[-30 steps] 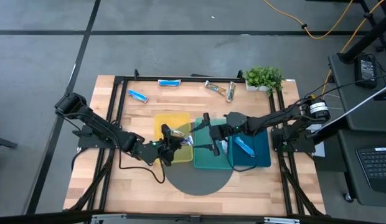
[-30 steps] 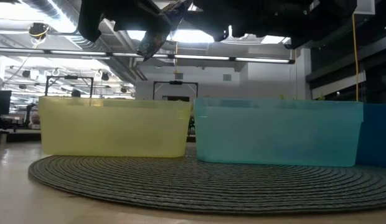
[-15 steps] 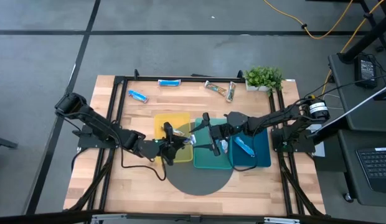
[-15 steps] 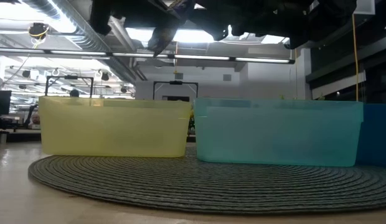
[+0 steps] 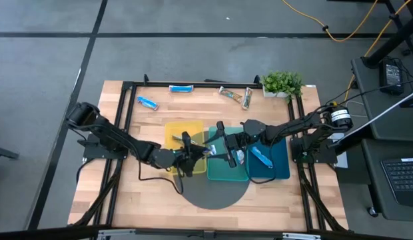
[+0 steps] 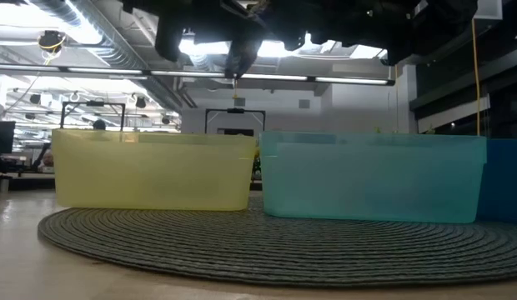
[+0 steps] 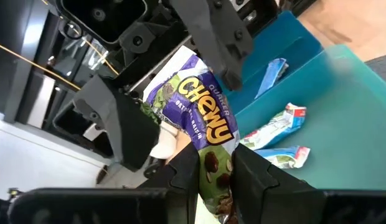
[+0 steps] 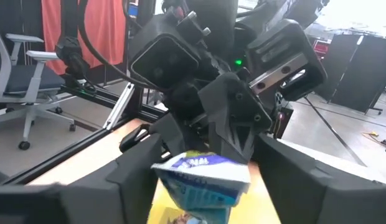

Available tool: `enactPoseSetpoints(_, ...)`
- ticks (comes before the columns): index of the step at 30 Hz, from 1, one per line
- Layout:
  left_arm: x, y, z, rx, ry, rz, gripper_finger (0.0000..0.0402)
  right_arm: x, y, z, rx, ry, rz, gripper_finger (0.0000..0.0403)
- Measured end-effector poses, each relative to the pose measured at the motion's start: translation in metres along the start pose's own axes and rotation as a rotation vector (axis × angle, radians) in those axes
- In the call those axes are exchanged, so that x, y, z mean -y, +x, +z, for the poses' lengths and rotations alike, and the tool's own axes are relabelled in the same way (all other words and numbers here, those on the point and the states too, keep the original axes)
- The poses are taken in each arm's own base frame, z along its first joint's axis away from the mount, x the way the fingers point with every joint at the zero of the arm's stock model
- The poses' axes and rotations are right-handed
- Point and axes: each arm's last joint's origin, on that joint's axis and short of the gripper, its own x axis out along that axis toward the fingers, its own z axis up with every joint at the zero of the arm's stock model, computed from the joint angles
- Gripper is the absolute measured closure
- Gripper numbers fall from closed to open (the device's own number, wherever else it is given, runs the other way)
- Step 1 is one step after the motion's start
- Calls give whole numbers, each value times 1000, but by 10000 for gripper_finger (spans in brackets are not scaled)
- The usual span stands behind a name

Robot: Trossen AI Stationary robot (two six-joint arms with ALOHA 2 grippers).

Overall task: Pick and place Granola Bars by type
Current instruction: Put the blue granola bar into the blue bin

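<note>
My left gripper point(image 7: 211, 165) is shut on a granola bar point(image 7: 202, 118) in a purple-and-white wrapper. It hovers above the seam between the yellow tray point(image 5: 180, 133) and the teal tray point(image 5: 226, 170). My right gripper point(image 5: 222, 143) is open and faces it. Its fingers stand on either side of the bar's far end point(image 8: 202, 180) without touching. Two blue-and-white bars point(image 7: 277, 127) lie in the teal tray, and a bright blue bar point(image 5: 260, 157) lies in the dark blue tray point(image 5: 276, 163). My left gripper pinches the bar's near end point(image 7: 213, 155) between its two fingers. The bar runs on past the fingertips, in line with them, toward the table's right. It is lifted clear above the trays.
Several bars lie loose near the table's far edge: a blue one point(image 5: 148, 103), a blue-and-white one point(image 5: 181, 88) and two tan ones point(image 5: 228, 93) point(image 5: 247, 98). A potted plant point(image 5: 282, 83) stands at the far right corner. The trays sit on a round grey mat point(image 5: 213, 190).
My left gripper has carried the bar toward the table's right, from over the yellow tray up to my right gripper's open fingers. The right arm has kept still.
</note>
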Motion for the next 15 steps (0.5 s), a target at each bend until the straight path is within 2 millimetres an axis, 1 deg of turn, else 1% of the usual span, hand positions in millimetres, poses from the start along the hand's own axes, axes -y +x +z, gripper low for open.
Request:
enactPoseSetpoints(7, -3, -1, 2, -9, -8, 38, 336, 0, 0, -1, -11, 3, 3, 219)
enactPoseSetpoints(15, -4, -2, 1, -28, -11, 64, 336, 0, 0, -1, -13, 0, -1, 283)
